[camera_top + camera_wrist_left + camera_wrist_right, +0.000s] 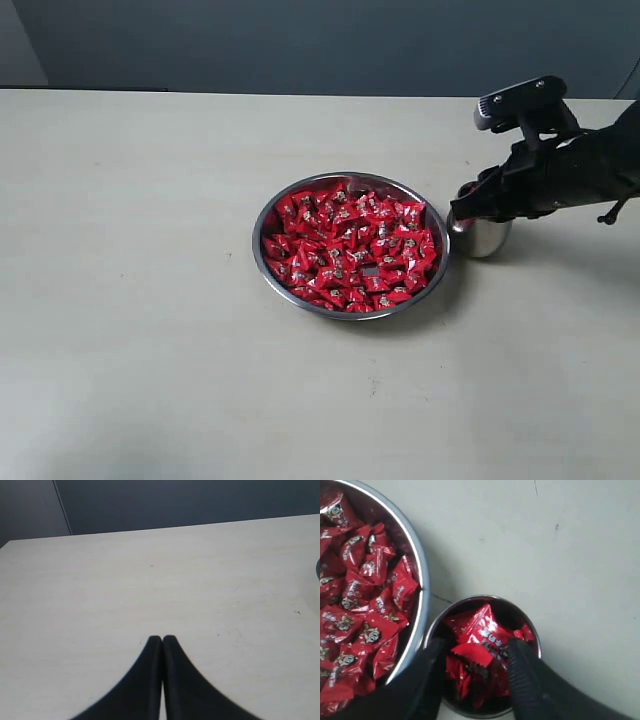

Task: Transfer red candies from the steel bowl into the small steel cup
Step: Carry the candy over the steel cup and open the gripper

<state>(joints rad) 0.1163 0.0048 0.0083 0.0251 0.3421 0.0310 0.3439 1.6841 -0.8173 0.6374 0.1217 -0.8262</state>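
The steel bowl [257,243] sits mid-table, filled with red candies [350,245]; part of its rim [423,592] and candies [365,605] show in the right wrist view. Just right of the bowl stands the small steel cup [488,240], almost touching it. My right gripper [462,210] hangs over the cup's mouth, open, with its fingertips [516,647] just above the rim [532,627]. Several red candies [480,627] lie in the cup below the fingers. My left gripper [162,639] is shut on nothing above bare table, out of the exterior view.
The pale table [130,300] stretches wide to the left and front of the bowl. A dark wall [300,40] runs behind the far edge. The right arm and its camera mount [520,100] reach in from the right side.
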